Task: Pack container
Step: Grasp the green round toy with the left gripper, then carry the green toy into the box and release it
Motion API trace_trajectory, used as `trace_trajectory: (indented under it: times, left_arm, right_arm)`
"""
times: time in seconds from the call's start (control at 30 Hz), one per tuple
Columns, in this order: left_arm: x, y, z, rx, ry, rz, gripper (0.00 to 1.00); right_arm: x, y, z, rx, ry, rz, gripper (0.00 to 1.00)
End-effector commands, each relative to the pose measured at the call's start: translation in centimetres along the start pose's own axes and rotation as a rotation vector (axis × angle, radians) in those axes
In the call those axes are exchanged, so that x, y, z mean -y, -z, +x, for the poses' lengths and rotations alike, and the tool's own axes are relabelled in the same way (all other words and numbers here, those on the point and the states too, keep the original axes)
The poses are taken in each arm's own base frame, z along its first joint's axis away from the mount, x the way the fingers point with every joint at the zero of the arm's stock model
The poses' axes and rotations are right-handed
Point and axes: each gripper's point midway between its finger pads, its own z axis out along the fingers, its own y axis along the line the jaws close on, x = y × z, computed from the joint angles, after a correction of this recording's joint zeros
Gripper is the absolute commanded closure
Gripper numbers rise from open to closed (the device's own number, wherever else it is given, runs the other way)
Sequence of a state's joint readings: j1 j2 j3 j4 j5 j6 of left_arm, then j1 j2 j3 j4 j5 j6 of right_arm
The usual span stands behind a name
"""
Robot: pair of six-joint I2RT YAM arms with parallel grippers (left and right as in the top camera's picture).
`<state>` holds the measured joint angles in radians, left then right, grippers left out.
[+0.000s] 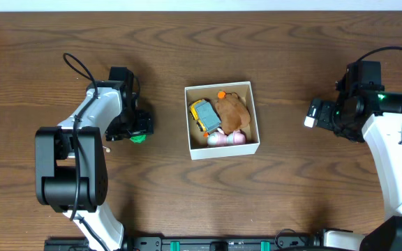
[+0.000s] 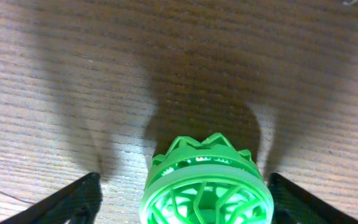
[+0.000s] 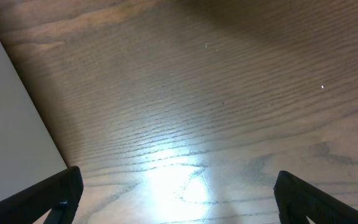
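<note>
Left wrist view shows the released left end effector [image 2: 183,178] astride the green toy [image 2: 205,186], likely pre-grasp, so next it must clench and carry it to the container [image 1: 225,148]; right end effector [image 3: 178,176] hangs released.

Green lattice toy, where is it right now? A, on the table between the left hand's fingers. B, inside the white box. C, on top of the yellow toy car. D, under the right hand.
A: the green lattice toy sits on the table between the open fingers of the left hand, outside the container.
</note>
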<state>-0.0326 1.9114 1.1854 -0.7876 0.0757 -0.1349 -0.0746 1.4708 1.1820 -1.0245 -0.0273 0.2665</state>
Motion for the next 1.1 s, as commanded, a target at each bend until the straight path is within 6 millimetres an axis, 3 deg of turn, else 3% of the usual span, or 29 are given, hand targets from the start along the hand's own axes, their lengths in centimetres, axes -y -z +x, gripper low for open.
trace_trajectory:
  times: [0.0, 0.33, 0.43, 0.57, 0.73, 0.9, 1.07]
  left_arm:
    - [-0.1, -0.2, -0.2, -0.006, 0.005, -0.002, 0.23]
    - [-0.1, -0.2, -0.2, -0.006, 0.005, -0.002, 0.44]
    - [-0.1, -0.2, -0.2, -0.006, 0.005, -0.002, 0.45]
    - [-0.1, -0.1, -0.2, -0.004, 0.005, -0.002, 0.56]
    - [0.0, 0.8, -0.6, 0.023, 0.004, 0.004, 0.63]
    - [1.5, 5.1, -1.5, 0.082, -0.015, 0.053, 0.70]
    - [5.3, 12.1, -1.8, 0.231, -0.113, 0.108, 0.72]
  right_arm:
    - [0.1, -0.2, 0.2, -0.010, 0.010, 0.000, 0.01]
    - [0.1, -0.2, 0.3, -0.014, 0.010, 0.001, 0.01]
    - [0.1, -0.2, 0.3, -0.014, 0.011, 0.001, 0.01]
    - [0.1, -0.2, 0.3, -0.014, 0.010, 0.001, 0.01]
    - [0.1, -0.2, 0.3, -0.013, 0.010, 0.001, 0.01]
    - [0.1, -0.2, 0.3, -0.012, 0.010, 0.000, 0.01]
    - [0.1, -0.2, 0.2, -0.009, 0.011, 0.000, 0.01]
